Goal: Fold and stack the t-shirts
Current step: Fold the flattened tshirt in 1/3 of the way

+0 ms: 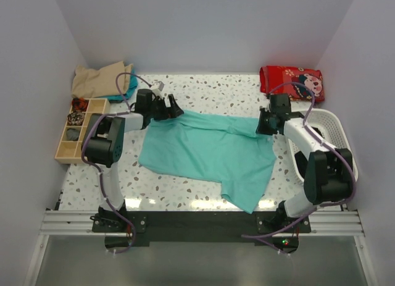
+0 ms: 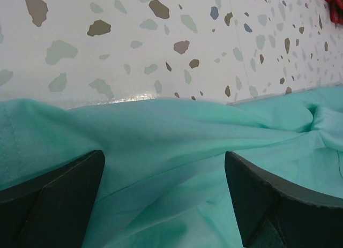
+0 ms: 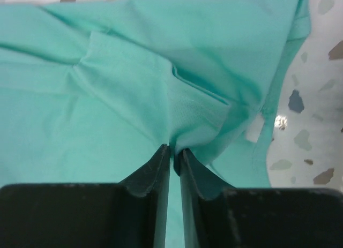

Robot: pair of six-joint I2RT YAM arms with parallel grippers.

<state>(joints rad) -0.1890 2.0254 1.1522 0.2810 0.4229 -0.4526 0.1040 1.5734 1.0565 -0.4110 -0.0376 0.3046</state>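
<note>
1. The table (image 1: 203, 82), speckled terrazzo, carries everything. My two arm bases sit at its 6 o'clock edge.
2. The teal tee (image 1: 210, 153) lies open and rumpled across the middle of the table, with one flap reaching toward 5 o'clock. Its far edge runs roughly from 9 to 3 o'clock, and the body trails from there toward 6.
3. A white laundry basket (image 1: 330, 128) stands at 3 o'clock beside my right arm. A red patterned cloth (image 1: 291, 82) lies at 1 o'clock, a tan garment (image 1: 99, 79) at 11, and a wooden divided tray (image 1: 77, 130) at 9. All are apart from the tee.
4. My right tool (image 3: 174, 157) is at the tee's 2 o'clock corner, its fingers pressed together with a fold of teal fabric pinched between them.
5. My left tool (image 1: 173, 108) is at the tee's 10 o'clock corner, its fingers wide apart. Its wrist view shows teal cloth bunched between and below them, but I cannot tell whether they touch it.
6. I judge that the next move turns on that far edge. Only its 3 o'clock end is gripped, so my left tool, the nearer one, must close on the 10 o'clock end before the edge can be carried toward 6.
</note>
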